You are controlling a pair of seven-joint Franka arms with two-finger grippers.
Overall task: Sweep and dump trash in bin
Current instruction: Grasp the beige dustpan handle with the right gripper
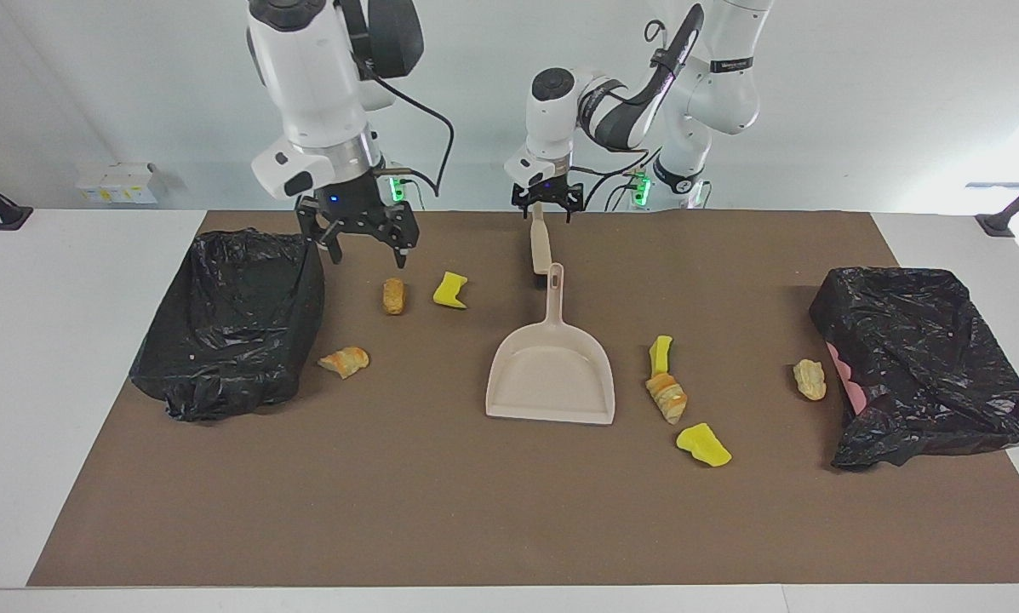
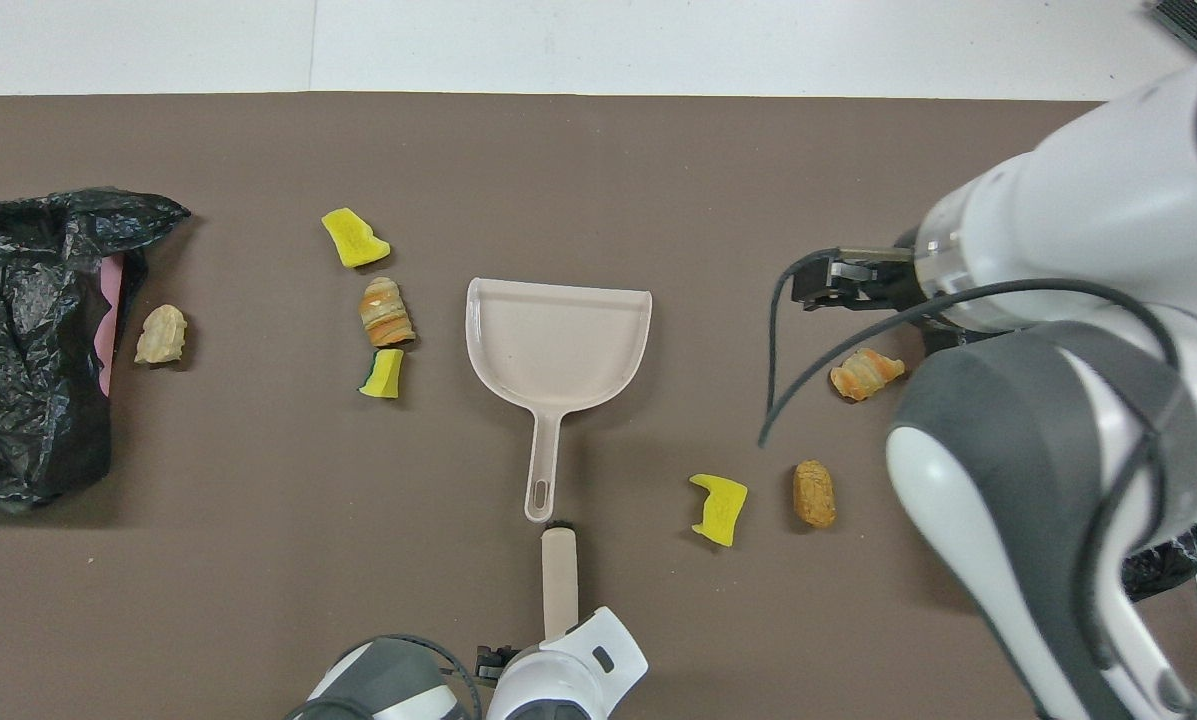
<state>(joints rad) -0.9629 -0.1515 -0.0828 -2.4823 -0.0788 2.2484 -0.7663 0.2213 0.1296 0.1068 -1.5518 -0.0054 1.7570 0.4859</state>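
Trash lies scattered on the brown mat: a tan lump, a yellow chunk and a pastry piece toward the right arm's end. Several more pieces lie toward the left arm's end. The beige dustpan lies mid-table, and the beige brush lies just nearer the robots. My left gripper is open, low over the brush's handle end. My right gripper hangs open over the mat between the black-lined bin and the tan lump.
A second crumpled black bag with some pink showing sits at the left arm's end, a pale lump beside it. In the overhead view the right arm covers most of the bin. White table borders the mat.
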